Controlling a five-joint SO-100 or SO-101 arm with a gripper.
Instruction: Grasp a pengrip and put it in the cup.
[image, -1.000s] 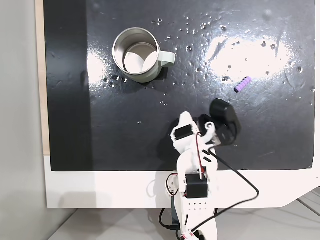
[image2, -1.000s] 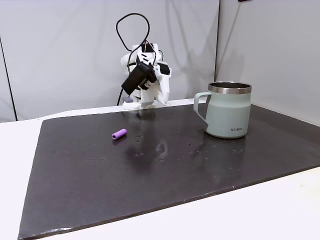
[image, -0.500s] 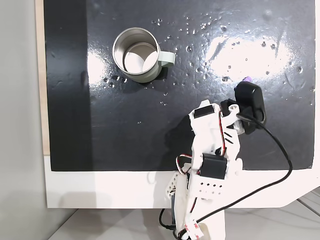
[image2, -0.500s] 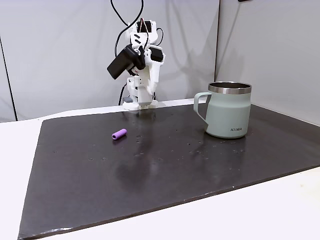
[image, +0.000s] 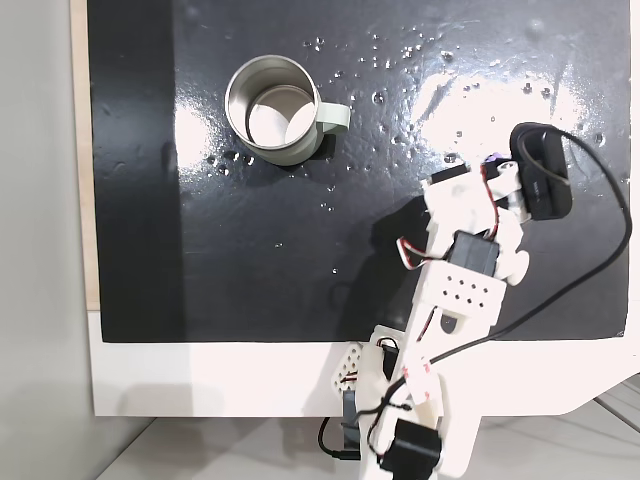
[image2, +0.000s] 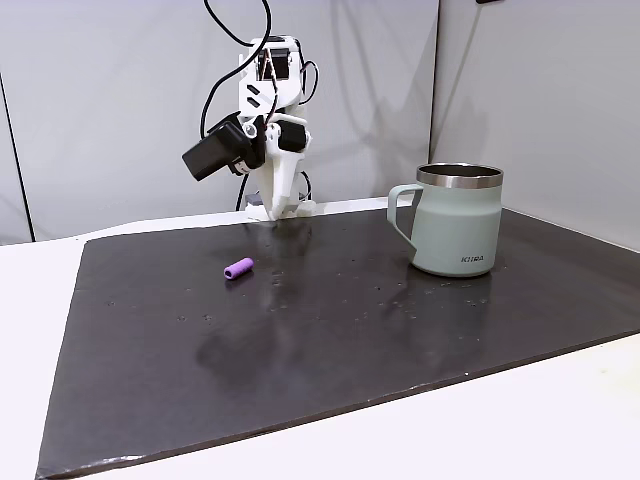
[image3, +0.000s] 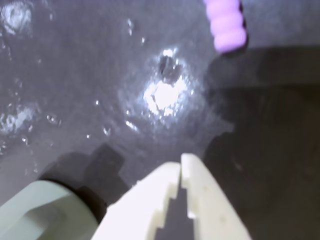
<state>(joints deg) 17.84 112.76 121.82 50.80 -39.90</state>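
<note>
The light-purple ribbed pengrip (image2: 238, 268) lies on the black mat, well left of the cup in a fixed view from the side. From above, just a sliver of the pengrip (image: 492, 158) peeks out beside the arm's black wrist camera (image: 540, 185). In the wrist view the pengrip (image3: 227, 22) is at the top edge, far ahead of my gripper (image3: 181, 165), whose white fingers meet at the tips with nothing between them. The steel cup (image: 275, 110) with its pale green handle stands upright at the mat's upper left, also seen from the side (image2: 455, 233).
The black mat (image2: 330, 340) is glossy with small droplets and glare. White table (image: 200, 380) borders it at the bottom, around the arm's base. A black cable (image: 610, 240) loops off the wrist camera to the right.
The arm has swung right in the top-down view and reached out over the pengrip, now covering most of it. The pengrip and cup have not moved.
</note>
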